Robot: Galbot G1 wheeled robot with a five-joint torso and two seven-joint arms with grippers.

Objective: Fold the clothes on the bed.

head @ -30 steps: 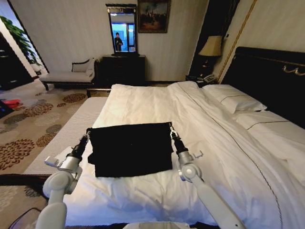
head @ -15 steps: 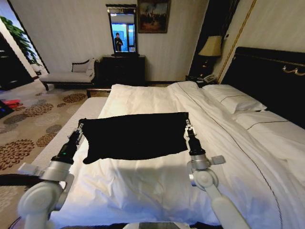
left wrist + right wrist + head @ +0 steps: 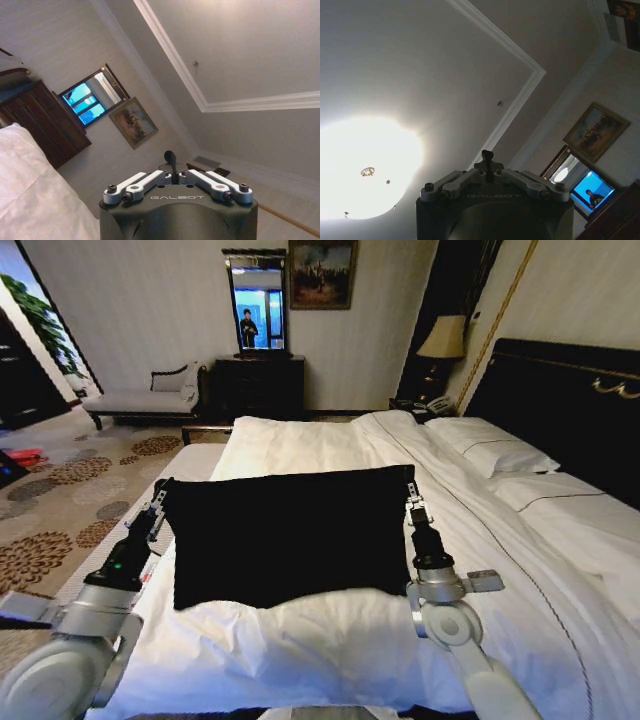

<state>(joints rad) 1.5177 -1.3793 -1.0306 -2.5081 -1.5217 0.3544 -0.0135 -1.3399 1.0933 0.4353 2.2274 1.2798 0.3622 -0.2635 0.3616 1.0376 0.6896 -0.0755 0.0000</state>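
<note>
Since the earlier frames the black T-shirt (image 3: 285,535) has been lifted higher and stretched wider, so that more of it hangs spread above the bed (image 3: 330,650). It is held taut near the foot end of the bed, between the two arms. The left pincer (image 3: 160,494) is closed on the shirt's upper corner toward the bed's left edge, and the right pincer (image 3: 411,498) is clamped on the opposite upper corner, nearer the middle of the bed. The lower hem appears to hang close to the rumpled duvet. A corner could be lost if the arms were spread further, since only a small pinch of soft fabric is gripped; the shirt would then drop and bunch.
</note>
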